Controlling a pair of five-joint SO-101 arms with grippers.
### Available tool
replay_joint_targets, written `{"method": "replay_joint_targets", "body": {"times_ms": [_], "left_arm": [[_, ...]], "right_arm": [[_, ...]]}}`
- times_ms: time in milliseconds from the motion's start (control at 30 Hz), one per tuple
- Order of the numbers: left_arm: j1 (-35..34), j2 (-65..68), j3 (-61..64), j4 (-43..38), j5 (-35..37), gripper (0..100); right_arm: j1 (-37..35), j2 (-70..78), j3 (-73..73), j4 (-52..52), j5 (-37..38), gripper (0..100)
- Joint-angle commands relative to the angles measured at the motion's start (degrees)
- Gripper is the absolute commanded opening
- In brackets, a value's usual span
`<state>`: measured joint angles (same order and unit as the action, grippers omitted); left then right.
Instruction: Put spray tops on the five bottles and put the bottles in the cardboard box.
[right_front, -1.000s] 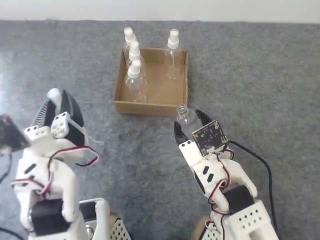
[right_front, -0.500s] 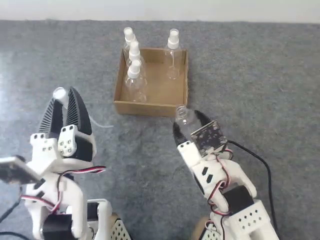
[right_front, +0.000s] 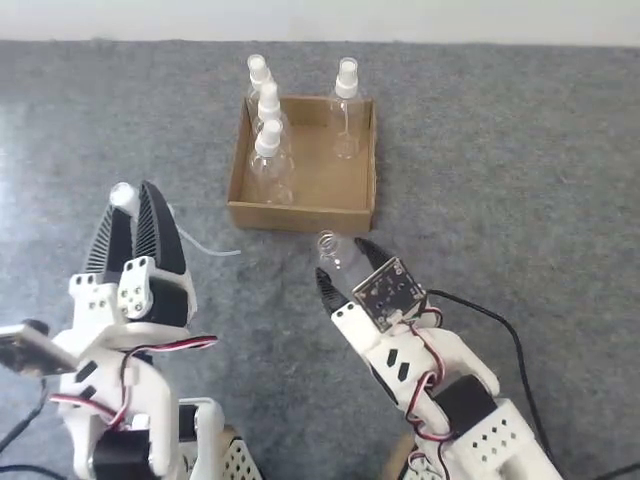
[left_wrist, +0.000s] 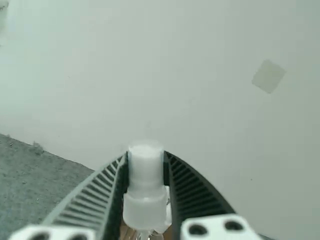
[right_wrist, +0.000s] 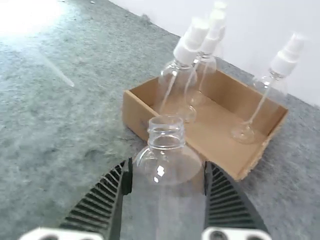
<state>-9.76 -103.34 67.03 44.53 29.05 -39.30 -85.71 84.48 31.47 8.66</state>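
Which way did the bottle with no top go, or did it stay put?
Yes. The open bottle in the right gripper went left along the cardboard box front wall, from its right corner toward the middle.

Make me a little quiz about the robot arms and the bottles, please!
1. Count: how many bottles stand in the cardboard box?
2. True or false: the held bottle in the right gripper already has its top on.
3. Pick one: the fingers of the left gripper hold A) a spray top, B) a whole bottle, C) nothing.

Key: 1) four. 2) false, its neck is open. 3) A.
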Motion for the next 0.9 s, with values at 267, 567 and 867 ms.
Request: {"method": "replay_joint_targets", "body": {"times_ms": [267,567,867], "left_arm": [[0.4,-1.1,-2.8,-1.9,4.6,1],[0.5,-1.2,-3.6,-1.8,4.6,1],[9.1,-1.2,-7.5,3.9,1.0,1]], "right_arm": [[-6.5,-1.4,5.1,-9.7,2.1,10.9],[-10.7,-1.4,7.3,-10.4,8.4,10.5],[-10.6,-1.1,7.4,-10.4,8.4,10.6]]}}
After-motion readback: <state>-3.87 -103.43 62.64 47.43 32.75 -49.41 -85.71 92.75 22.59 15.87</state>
